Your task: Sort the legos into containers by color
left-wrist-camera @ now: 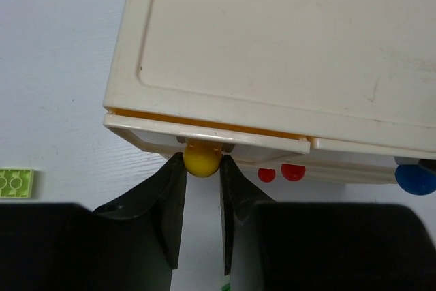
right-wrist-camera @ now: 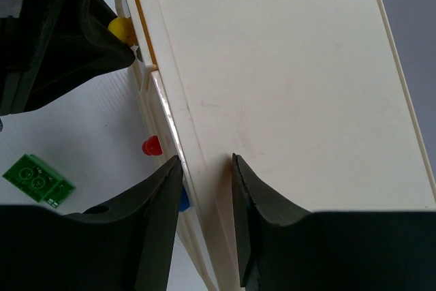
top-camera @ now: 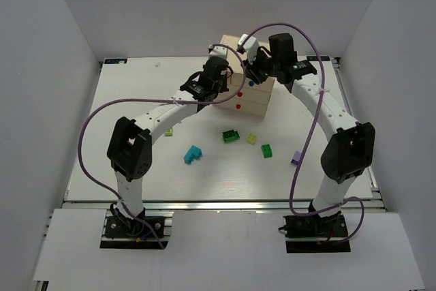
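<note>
Pinching the yellow knob with my left gripper, I aim to pull that drawer open. My right gripper straddles the top front edge of the chest, likely bracing it; clamped or not, I cannot tell. Legos wait on the table.

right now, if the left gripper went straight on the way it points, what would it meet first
The yellow knob sits between the left gripper's fingertips, seemingly touched on both sides. Straight on, the tips would first meet the cream drawer front just behind it, though depth is hard to judge.
</note>
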`<act>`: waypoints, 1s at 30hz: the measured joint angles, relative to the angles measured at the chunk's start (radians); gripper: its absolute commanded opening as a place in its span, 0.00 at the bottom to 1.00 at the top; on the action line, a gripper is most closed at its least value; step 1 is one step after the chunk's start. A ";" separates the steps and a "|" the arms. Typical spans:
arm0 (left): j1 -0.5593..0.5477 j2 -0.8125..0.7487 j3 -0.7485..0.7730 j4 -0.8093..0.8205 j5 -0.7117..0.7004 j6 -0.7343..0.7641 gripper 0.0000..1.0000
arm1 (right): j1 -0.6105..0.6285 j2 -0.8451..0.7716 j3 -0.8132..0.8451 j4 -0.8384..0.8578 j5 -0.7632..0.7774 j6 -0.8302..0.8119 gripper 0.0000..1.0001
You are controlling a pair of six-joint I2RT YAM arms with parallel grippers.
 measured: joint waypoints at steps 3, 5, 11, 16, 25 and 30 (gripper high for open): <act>0.000 -0.011 -0.023 0.022 0.005 -0.001 0.00 | 0.000 0.010 0.018 -0.016 0.006 0.014 0.38; 0.000 -0.019 -0.037 0.034 0.011 -0.001 0.00 | 0.002 0.016 0.031 -0.029 0.010 0.022 0.38; -0.001 -0.065 -0.076 0.011 0.029 0.000 0.00 | 0.005 0.033 0.061 -0.048 0.027 0.040 0.38; -0.001 -0.075 -0.087 0.006 0.037 0.001 0.00 | 0.006 0.045 0.084 -0.069 0.032 0.050 0.38; -0.003 -0.167 -0.140 -0.021 0.045 0.000 0.00 | 0.006 0.062 0.092 -0.046 0.048 0.054 0.38; -0.003 -0.233 -0.169 -0.019 0.048 -0.002 0.00 | 0.006 0.064 0.092 -0.038 0.052 0.056 0.38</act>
